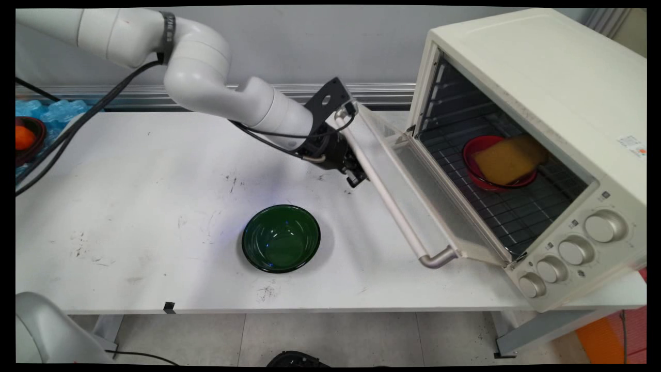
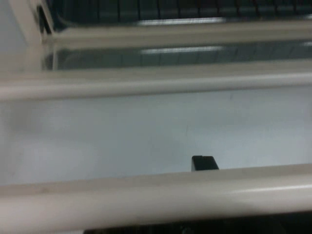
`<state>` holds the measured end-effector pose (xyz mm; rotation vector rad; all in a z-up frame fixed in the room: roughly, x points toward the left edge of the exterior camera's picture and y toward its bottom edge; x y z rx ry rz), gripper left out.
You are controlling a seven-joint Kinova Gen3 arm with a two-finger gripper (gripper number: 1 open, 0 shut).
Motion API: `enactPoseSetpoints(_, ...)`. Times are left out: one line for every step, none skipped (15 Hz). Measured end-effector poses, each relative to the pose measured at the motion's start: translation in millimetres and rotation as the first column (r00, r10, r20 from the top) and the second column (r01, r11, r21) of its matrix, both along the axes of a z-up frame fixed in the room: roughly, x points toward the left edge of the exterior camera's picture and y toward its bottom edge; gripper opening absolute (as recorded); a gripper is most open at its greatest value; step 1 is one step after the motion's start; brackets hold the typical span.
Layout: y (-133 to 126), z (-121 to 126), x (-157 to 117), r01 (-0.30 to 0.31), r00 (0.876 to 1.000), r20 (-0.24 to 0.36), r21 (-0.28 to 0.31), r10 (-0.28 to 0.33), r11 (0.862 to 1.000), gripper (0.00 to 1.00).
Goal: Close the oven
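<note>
My gripper [image 1: 356,175] is low over the table, against the upper part of the long handle [image 1: 384,199] of the toaster oven's [image 1: 542,103] open door [image 1: 413,175]. In the hand view the pale handle bar [image 2: 156,195] crosses the bottom of the picture very close to the camera and hides most of the gripper; the door's glass [image 2: 170,51] lies beyond it. Inside the oven, on the wire rack, a red bowl [image 1: 472,155] holds a yellow slab [image 1: 508,159]. An empty dark green bowl [image 1: 281,238] sits on the table in front of the gripper.
The oven fills the table's right end, its door hanging out and down to the left. At the far left edge a dark bowl holds an orange thing [image 1: 23,137], next to blue packaging [image 1: 57,111]. Black cables [image 1: 67,137] trail from the arm across the table's left.
</note>
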<state>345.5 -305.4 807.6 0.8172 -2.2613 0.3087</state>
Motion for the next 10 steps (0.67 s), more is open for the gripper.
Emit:
enactPoseSetpoints(-0.2,3.2,-0.9,0.001,1.0,-0.005,-0.005,-0.001,1.0,0.0)
enactPoseSetpoints(-0.5,8.5,-2.5,0.003,1.0,-0.014,-0.013,-0.003,1.0,0.0)
enactPoseSetpoints(-1.0,12.5,-3.8,0.004,1.0,-0.021,-0.02,-0.004,1.0,0.0)
enactPoseSetpoints(-1.7,18.1,-5.7,0.005,1.0,-0.03,-0.029,-0.006,1.0,0.0)
enactPoseSetpoints(-2.8,24.9,-8.2,0.007,0.999,-0.041,-0.04,-0.009,0.999,0.0)
enactPoseSetpoints(-4.9,33.4,-11.7,0.007,0.998,-0.056,-0.054,-0.011,0.998,0.0)
enactPoseSetpoints(-6.9,39.6,-14.9,0.008,0.998,-0.066,-0.065,-0.013,0.998,0.0)
enactPoseSetpoints(-9.1,46.1,-17.9,0.008,0.997,-0.078,-0.076,-0.014,0.997,0.0)
enactPoseSetpoints(-12.2,54.7,-22.2,0.007,0.996,-0.092,-0.092,-0.015,0.996,0.0)
enactPoseSetpoints(-14.2,59.9,-24.9,0.006,0.995,-0.101,-0.101,-0.017,0.995,0.0)
